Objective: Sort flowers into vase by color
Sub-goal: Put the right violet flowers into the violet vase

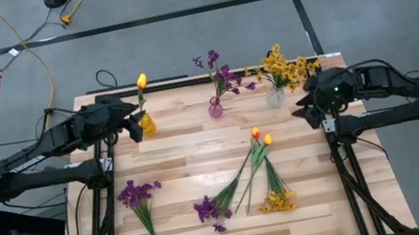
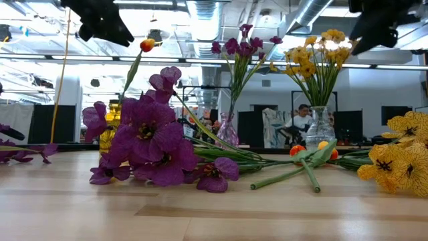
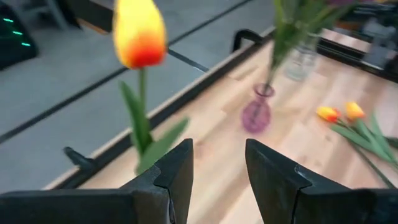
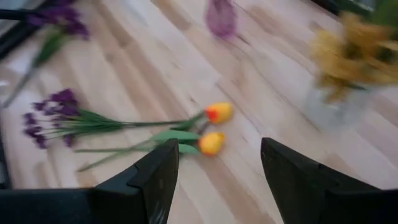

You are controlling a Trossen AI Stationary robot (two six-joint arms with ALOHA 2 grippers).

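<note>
Beside the yellow vase (image 1: 147, 124), at the table's far edge, I'm holding the left gripper (image 3: 219, 163) w/ fingers apart, nothing between them; one tulip (image 1: 141, 81) is already standing in that vase. Right gripper (image 4: 217, 171) is hovering partly open, empty, nearer the clear vase (image 1: 275, 96). Two tulips (image 1: 261, 136) are lying mid-table, well toward me from the yellow vase. Next, imo: I'm lining up a pick on one stem, low and square across it.

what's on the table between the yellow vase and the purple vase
Nothing: the high view shows bare wood between the yellow vase and the purple vase.
</note>
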